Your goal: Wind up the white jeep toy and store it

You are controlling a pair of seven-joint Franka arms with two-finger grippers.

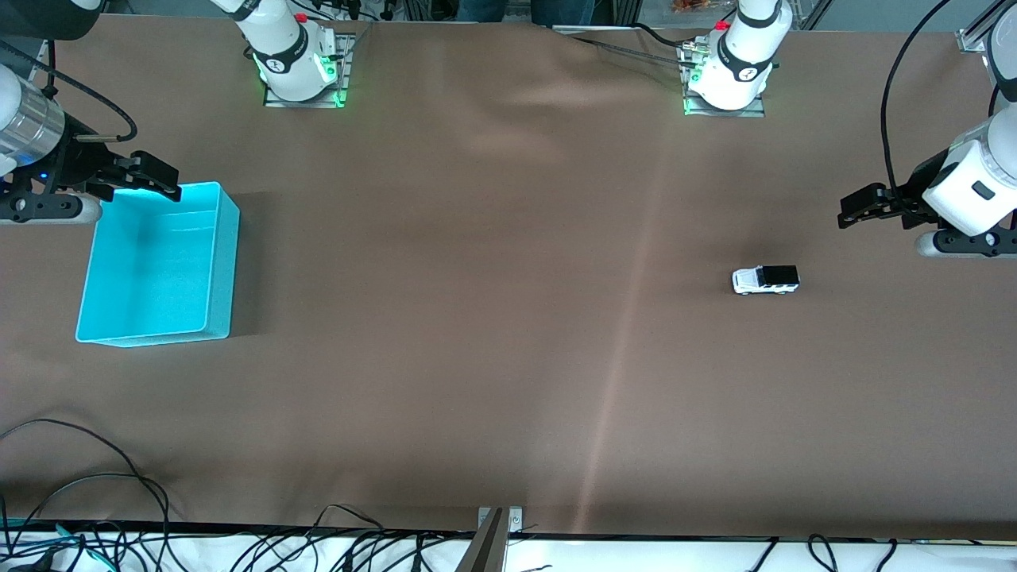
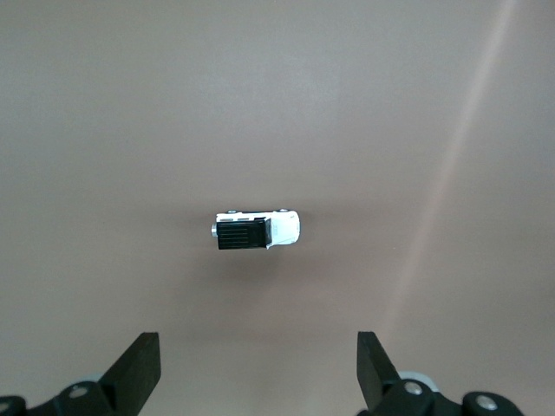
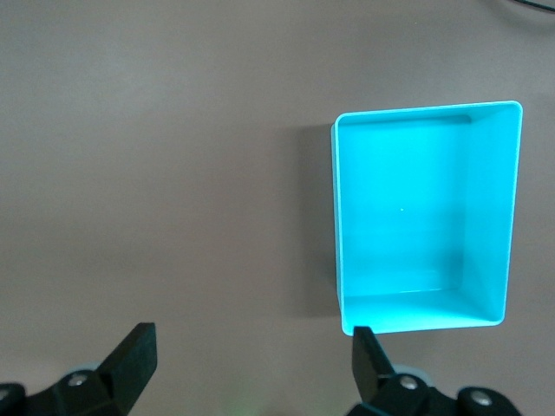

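The white jeep toy (image 1: 765,280), with a black roof and rear, stands on its wheels on the brown table toward the left arm's end. It also shows in the left wrist view (image 2: 257,230). My left gripper (image 1: 854,210) (image 2: 257,347) is open and empty, up over the table close to the jeep and apart from it. The turquoise bin (image 1: 151,270) stands empty toward the right arm's end and also shows in the right wrist view (image 3: 416,217). My right gripper (image 1: 151,179) (image 3: 251,342) is open and empty over the bin's rim.
The two arm bases (image 1: 298,67) (image 1: 727,75) stand along the table's edge farthest from the front camera. Loose cables (image 1: 79,485) and a metal bracket (image 1: 496,524) lie along the table's edge nearest to it. Bare brown table lies between bin and jeep.
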